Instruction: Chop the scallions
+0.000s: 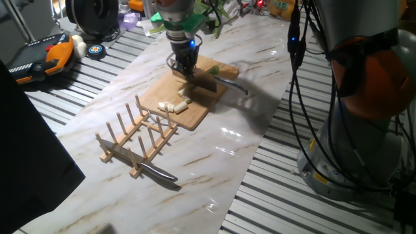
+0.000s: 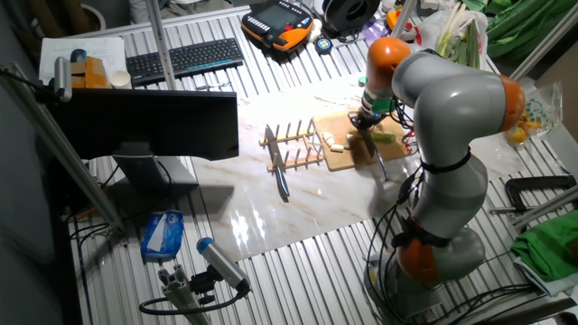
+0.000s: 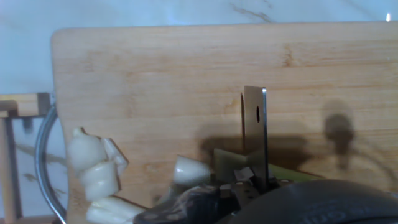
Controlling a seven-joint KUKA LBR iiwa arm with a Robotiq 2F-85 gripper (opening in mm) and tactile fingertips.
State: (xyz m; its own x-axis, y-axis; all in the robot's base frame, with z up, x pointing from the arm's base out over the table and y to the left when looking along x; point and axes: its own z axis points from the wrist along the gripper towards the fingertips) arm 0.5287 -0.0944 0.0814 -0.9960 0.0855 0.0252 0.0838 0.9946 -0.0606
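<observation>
A wooden cutting board (image 1: 195, 107) lies on the marble table. Short white scallion pieces (image 1: 170, 105) sit near its front corner; in the hand view these pieces (image 3: 93, 171) are at the lower left, with one more stub (image 3: 189, 169) closer to the blade. The pale-green rest of the scallion stalk (image 3: 229, 158) lies under the knife, and it shows past the gripper as the green end (image 1: 224, 70). My gripper (image 1: 186, 70) stands over the board's middle, shut on a knife (image 3: 255, 134) whose thin blade points down at the stalk. From the other side, the gripper (image 2: 366, 122) hovers above the board (image 2: 348, 155).
A wooden peg dish rack (image 1: 136, 133) stands in front of the board, with a second knife (image 1: 158, 173) resting in it. A bunch of leafy greens (image 1: 218, 10) and clutter sit at the table's far end. A monitor (image 2: 149, 126) and a keyboard (image 2: 185, 59) are off to one side.
</observation>
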